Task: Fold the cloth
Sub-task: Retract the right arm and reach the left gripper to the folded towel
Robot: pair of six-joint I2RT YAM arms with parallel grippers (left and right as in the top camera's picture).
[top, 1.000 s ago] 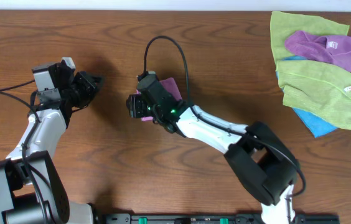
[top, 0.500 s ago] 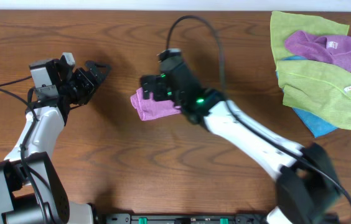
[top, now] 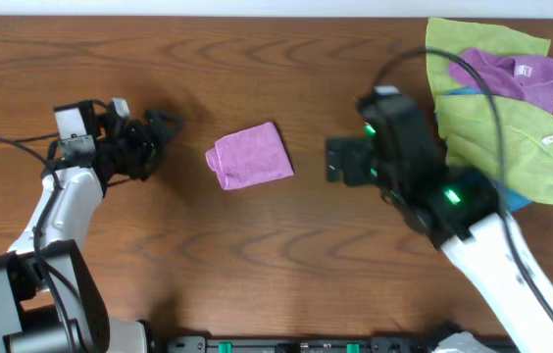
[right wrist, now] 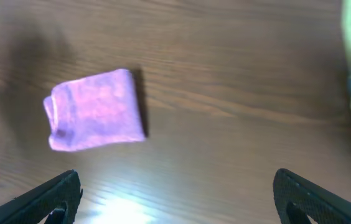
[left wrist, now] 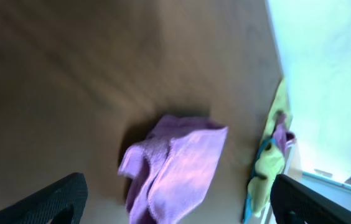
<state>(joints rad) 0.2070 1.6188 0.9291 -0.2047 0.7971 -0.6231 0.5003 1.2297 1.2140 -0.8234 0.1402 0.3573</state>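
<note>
"Pinkish-purple microfibre, that's the cloth. Where does it lie?"

"Mid-tabletop, between the two arms, doubled into a compact packet. Its right edge is straight, and the left edge bulges where layers curl over."

"Is either arm holding it?"

"No. The left end effector hangs to the packet's left, fingers spread wide, pointing toward it but apart from it. The right end effector sits to its right, also spread, with bare wood between."

"Why so central?"

"My guess is that the spot is within reach of both arms, so each can take an edge. The spare pile, lime-green cloths, a violet cloth and a blue cloth, is heaped at the far right, away from the work."

"Is the fold done?"

"It looks done, or nearly. With both end effectors empty and clear, I'd judge the left one is about to reach for the packet. The left wrist view is blurred, so I can't count the layers or find the white tag."

"Any risk?"

"Microfibre is soft and springy, so the curled left edge may loosen if nudged."
</note>
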